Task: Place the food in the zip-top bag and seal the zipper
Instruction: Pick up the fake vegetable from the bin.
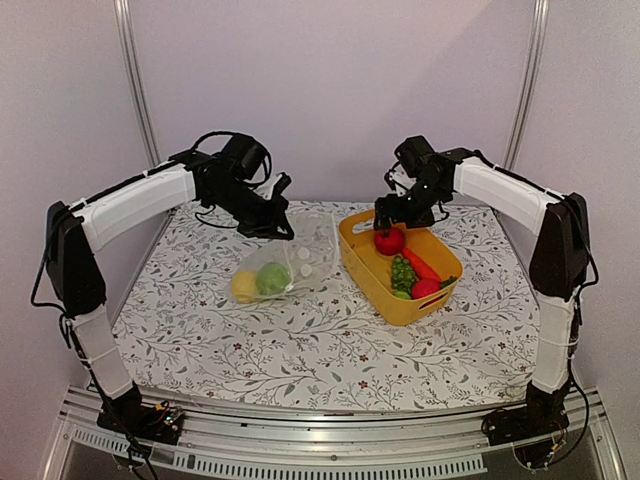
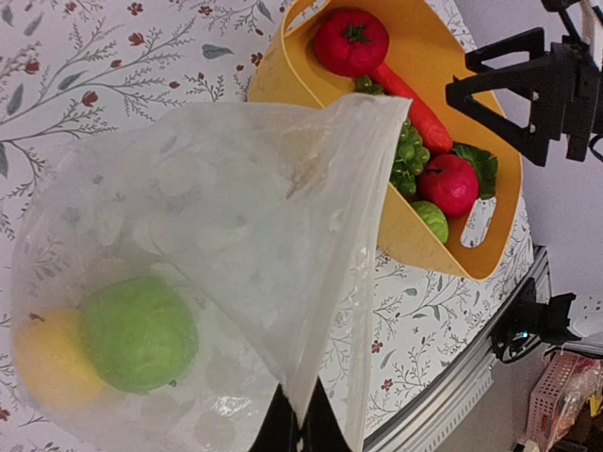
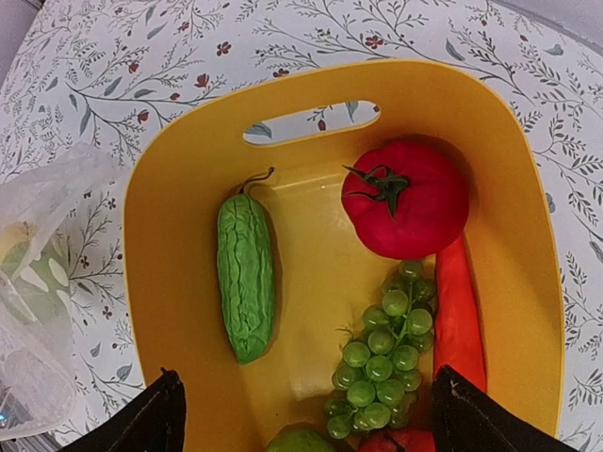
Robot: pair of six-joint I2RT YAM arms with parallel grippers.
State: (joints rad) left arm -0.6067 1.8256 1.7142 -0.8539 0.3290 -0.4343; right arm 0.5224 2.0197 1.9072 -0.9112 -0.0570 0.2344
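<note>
The clear dotted zip-top bag (image 1: pixel 290 262) lies left of the yellow tub (image 1: pixel 352 262). It holds a yellow lemon (image 1: pixel 243 287) and a green round fruit (image 1: pixel 272 278). My left gripper (image 1: pixel 277 226) is shut on the bag's upper edge and lifts it; in the left wrist view the fingers (image 2: pixel 325 428) pinch the film beside the zipper strip (image 2: pixel 361 282). My right gripper (image 1: pixel 384 220) is open and empty above the tub's far end. In the right wrist view its fingers (image 3: pixel 151 419) straddle a green gourd (image 3: pixel 247 278), red tomato (image 3: pixel 405 198), green grapes (image 3: pixel 386 363) and carrot (image 3: pixel 459 311).
The tub's slotted handle (image 3: pixel 311 122) faces the far side. A second red piece (image 1: pixel 425 288) and a green piece (image 1: pixel 402 294) lie at the tub's near end. The table has a floral cloth (image 1: pixel 300 350). Walls and metal posts stand behind.
</note>
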